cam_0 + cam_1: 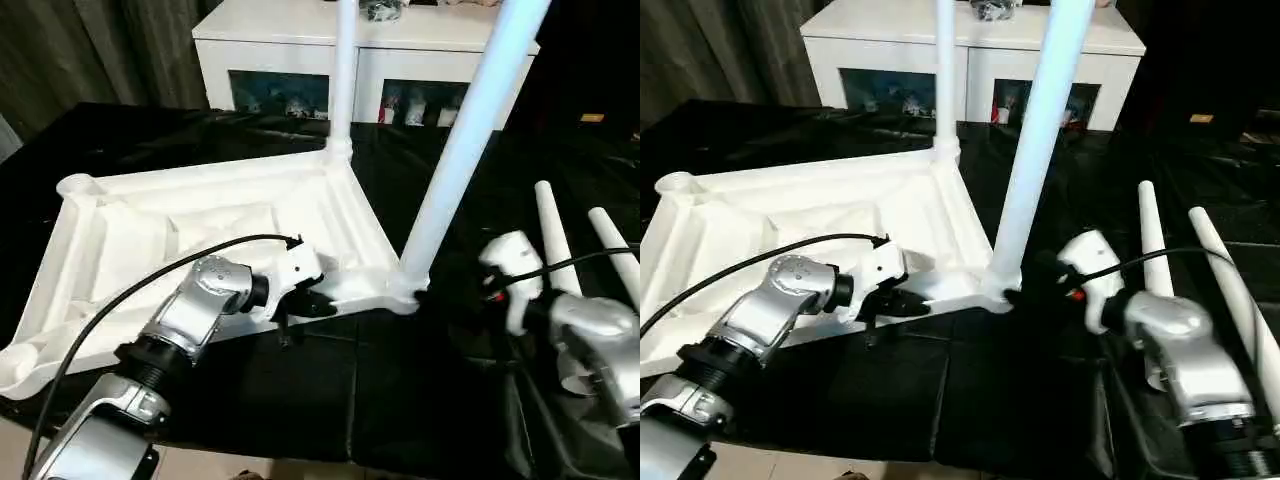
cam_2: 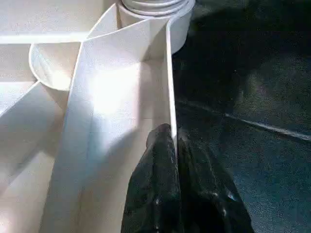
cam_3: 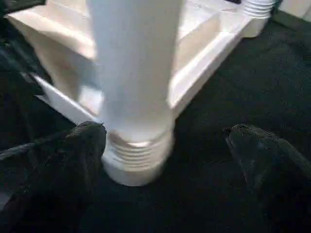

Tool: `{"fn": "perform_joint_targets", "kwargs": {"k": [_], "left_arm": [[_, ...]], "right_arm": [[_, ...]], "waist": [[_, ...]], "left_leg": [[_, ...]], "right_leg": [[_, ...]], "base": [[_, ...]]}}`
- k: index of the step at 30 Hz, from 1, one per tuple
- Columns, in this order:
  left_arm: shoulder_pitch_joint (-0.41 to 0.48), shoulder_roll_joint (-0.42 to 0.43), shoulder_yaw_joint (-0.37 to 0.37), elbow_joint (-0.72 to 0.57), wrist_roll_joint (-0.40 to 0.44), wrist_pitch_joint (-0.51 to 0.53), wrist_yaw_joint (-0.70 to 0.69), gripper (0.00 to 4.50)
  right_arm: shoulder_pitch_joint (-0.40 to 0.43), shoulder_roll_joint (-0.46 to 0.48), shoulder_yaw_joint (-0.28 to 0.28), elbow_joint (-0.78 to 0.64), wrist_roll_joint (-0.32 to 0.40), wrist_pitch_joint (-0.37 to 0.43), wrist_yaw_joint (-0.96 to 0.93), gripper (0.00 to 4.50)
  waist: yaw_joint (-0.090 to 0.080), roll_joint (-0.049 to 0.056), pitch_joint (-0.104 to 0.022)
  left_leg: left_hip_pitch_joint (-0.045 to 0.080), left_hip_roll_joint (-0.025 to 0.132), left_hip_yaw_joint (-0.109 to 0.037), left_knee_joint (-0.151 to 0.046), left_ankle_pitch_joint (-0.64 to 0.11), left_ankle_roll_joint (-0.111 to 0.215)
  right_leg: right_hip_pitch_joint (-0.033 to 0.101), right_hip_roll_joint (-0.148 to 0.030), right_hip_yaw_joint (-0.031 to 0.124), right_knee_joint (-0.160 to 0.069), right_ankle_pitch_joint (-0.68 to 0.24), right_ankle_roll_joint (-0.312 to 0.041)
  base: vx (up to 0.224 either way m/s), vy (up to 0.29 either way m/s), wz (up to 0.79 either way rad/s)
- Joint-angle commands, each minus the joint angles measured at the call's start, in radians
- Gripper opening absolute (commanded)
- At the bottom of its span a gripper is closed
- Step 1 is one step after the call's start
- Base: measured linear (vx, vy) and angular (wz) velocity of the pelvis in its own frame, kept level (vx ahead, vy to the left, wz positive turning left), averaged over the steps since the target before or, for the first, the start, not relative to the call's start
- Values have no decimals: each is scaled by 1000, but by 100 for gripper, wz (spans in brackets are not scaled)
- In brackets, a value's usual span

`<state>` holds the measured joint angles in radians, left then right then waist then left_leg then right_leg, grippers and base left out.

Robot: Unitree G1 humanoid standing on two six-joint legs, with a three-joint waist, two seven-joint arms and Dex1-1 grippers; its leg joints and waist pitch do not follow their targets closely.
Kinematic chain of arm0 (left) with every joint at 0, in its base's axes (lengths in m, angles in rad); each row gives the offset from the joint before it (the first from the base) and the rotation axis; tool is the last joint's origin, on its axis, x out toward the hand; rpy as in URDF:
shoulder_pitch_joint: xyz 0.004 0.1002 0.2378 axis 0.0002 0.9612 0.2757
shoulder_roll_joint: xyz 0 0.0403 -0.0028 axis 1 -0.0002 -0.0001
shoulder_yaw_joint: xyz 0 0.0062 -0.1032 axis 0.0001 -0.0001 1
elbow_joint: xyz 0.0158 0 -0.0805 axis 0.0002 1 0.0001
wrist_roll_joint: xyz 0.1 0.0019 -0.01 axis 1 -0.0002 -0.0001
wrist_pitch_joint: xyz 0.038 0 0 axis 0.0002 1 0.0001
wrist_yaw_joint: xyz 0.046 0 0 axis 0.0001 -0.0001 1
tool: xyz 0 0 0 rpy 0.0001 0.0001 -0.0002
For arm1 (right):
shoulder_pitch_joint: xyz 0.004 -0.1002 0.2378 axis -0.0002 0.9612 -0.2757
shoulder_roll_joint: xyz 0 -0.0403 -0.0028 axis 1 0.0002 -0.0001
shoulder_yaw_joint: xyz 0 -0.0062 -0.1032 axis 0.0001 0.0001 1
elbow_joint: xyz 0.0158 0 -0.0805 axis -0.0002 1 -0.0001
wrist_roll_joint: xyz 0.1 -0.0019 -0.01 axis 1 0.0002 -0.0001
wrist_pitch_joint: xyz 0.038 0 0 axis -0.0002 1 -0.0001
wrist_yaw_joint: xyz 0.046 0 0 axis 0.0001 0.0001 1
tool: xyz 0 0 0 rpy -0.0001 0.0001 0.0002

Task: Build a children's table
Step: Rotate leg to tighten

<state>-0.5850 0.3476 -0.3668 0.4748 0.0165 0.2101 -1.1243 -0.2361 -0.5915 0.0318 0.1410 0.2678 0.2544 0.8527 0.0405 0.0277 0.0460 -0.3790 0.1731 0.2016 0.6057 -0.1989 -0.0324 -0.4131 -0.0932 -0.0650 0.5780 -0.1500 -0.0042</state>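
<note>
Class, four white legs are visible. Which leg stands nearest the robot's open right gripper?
The near upright leg, screwed into the tabletop's front corner beside the right gripper; the other upright stands farther back, two lie loose.

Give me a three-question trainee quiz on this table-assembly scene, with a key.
1. How many legs stand upright in the overturned table top?
2. True or false: the left gripper is pinched shut on the top's side wall.
3. The right gripper is: A) shut on a loose leg; B) open, a finger on either side of the near leg's base; C) resting on the cabinet.

Key:
1. Two, the near leg and the far leg; two loose legs lie on the black table.
2. True
3. B
</note>
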Motion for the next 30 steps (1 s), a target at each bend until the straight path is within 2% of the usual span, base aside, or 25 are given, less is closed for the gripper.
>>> {"fn": "perform_joint_targets", "kwargs": {"k": [1,5,9,11,12,13,16,17,18,21,22,30], "left_arm": [[3,-2,-33,-64,-15,-11,-54,0],[6,-11,-40,-73,-16,-9,-57,0],[8,-20,-44,-69,-14,-11,-59,0],[12,-24,-48,-71,-11,-9,-57,0],[13,-25,-48,-73,-10,-8,-55,0],[13,-26,-48,-74,-10,-6,-55,0],[14,-27,-47,-79,-10,-3,-54,0],[14,-27,-47,-79,-9,-3,-54,0],[14,-27,-46,-79,-9,-4,-53,0],[13,-27,-45,-76,-7,-4,-51,0],[12,-26,-45,-74,-7,-5,-50,0],[10,-25,-44,-69,-7,-5,-51,0]], "right_arm": [[-12,-5,15,7,-9,-2,17,443],[-32,28,39,29,-25,-7,13,443],[-52,54,60,47,-11,4,38,443],[-73,71,80,74,-27,-9,42,443],[-76,72,83,79,-32,-11,42,443],[-80,72,86,84,-35,-15,46,443],[-93,76,91,106,-43,-23,51,443],[-95,76,91,111,-47,-25,52,426],[-97,76,91,115,-50,-27,54,415],[-101,69,97,126,-53,-34,65,403],[-101,65,97,126,-53,-37,68,381],[-92,56,89,124,-52,-45,90,319]], "waist": [[0,-16,-62],[-3,-15,-65],[-4,-14,-66],[1,-12,-66],[3,-17,-67],[9,-15,-67],[10,-16,-68],[9,-15,-68],[9,-19,-67],[10,-18,-68],[10,-18,-68],[11,-16,-69]], "left_leg": [[19,57,-26,-79,-219,61],[16,57,-26,-75,-180,83],[17,58,-26,-74,-185,84],[24,60,-23,-74,-184,78],[24,61,-22,-74,-178,78],[23,61,-21,-73,-158,80],[18,59,-23,-72,-154,83],[20,59,-23,-72,-160,82],[19,58,-22,-72,-162,82],[19,58,-23,-71,-153,87],[18,58,-22,-71,-155,88],[18,58,-23,-69,-145,93]], "right_leg": [[46,-58,42,-65,-291,-214],[50,-57,40,-56,-227,-238],[49,-57,39,-56,-231,-248],[44,-55,41,-55,-217,-255],[45,-54,41,-54,-208,-256],[46,-55,42,-48,-178,-261],[50,-57,41,-46,-181,-254],[49,-57,41,-48,-189,-254],[50,-57,42,-49,-191,-253],[51,-57,42,-47,-187,-251],[51,-58,42,-48,-191,-250],[52,-56,41,-45,-174,-255]], "base": [[0,0,0],[0,0,0],[0,0,0],[0,0,0],[0,0,0],[0,0,0],[0,0,0],[0,0,0],[0,0,0],[0,0,0],[0,0,0],[0,0,0]]}}
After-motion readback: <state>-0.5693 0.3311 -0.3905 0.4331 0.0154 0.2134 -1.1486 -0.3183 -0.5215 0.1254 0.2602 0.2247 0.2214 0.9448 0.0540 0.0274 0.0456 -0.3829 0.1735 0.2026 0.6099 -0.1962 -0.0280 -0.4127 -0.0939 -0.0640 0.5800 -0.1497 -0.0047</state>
